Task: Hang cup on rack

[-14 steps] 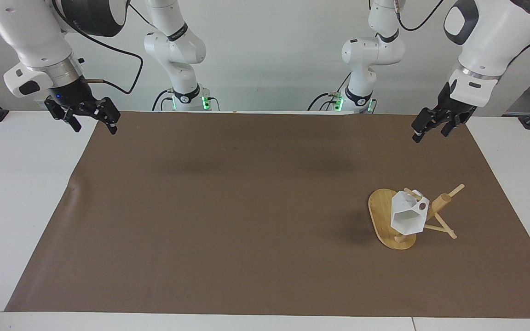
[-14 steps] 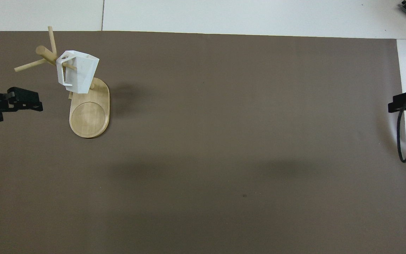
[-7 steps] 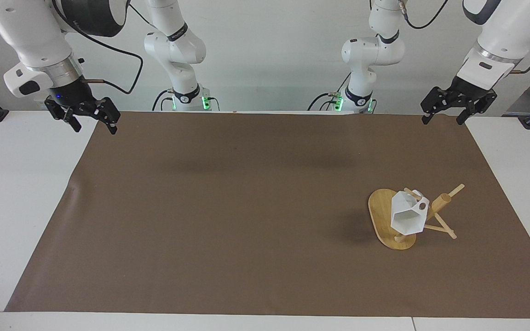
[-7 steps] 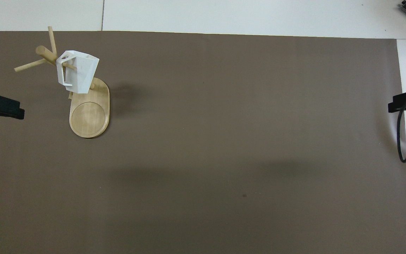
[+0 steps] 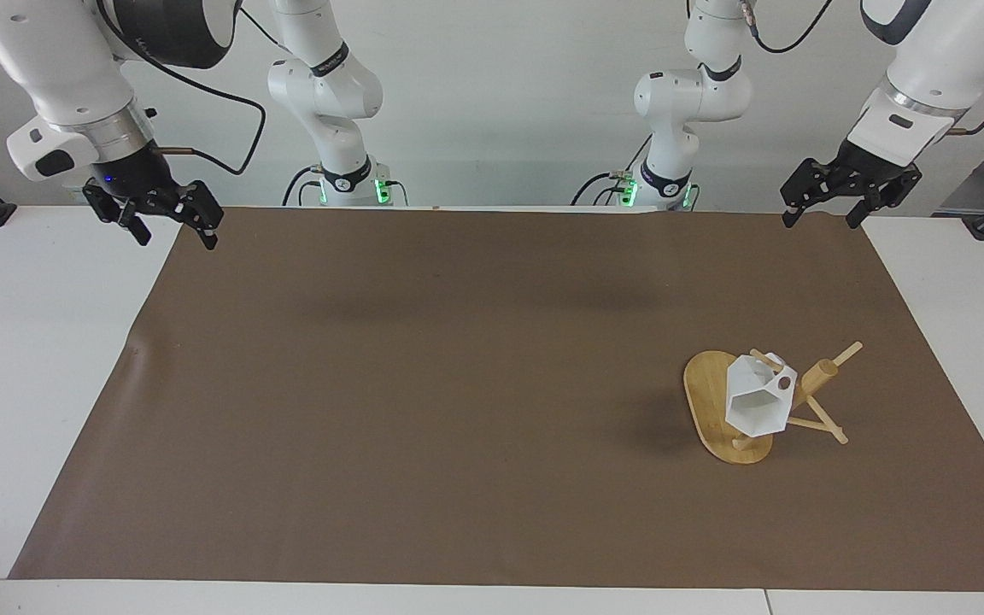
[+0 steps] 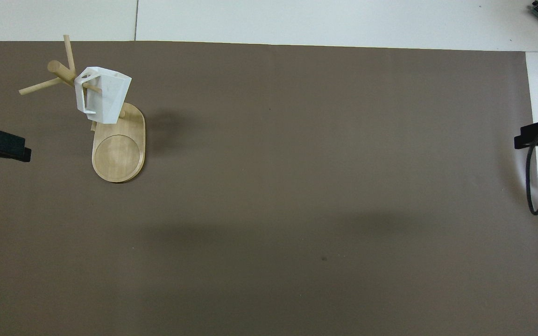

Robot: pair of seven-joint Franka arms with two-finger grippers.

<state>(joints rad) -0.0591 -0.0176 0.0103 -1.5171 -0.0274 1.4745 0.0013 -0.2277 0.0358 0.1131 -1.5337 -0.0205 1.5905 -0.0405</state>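
The white faceted cup (image 5: 757, 401) hangs by its handle on a peg of the bamboo rack (image 5: 818, 377), which stands on its oval base (image 5: 704, 393) toward the left arm's end of the table. In the overhead view the cup (image 6: 103, 95) hangs over the rack's base (image 6: 118, 154), beside its post (image 6: 61, 72). My left gripper (image 5: 823, 220) is open and empty, up in the air over the mat's edge at the left arm's end, well apart from the rack; a fingertip of it (image 6: 3, 145) shows overhead. My right gripper (image 5: 176, 235) is open and empty, waiting over the mat's edge at the right arm's end.
A brown mat (image 5: 458, 384) covers most of the white table (image 5: 22, 384). A black cable (image 6: 533, 186) hangs beside the right gripper's fingertip (image 6: 537, 135) in the overhead view.
My left gripper has risen and drawn back from the rack toward the robots, then come to rest. The cup, the rack and the right arm have not moved.
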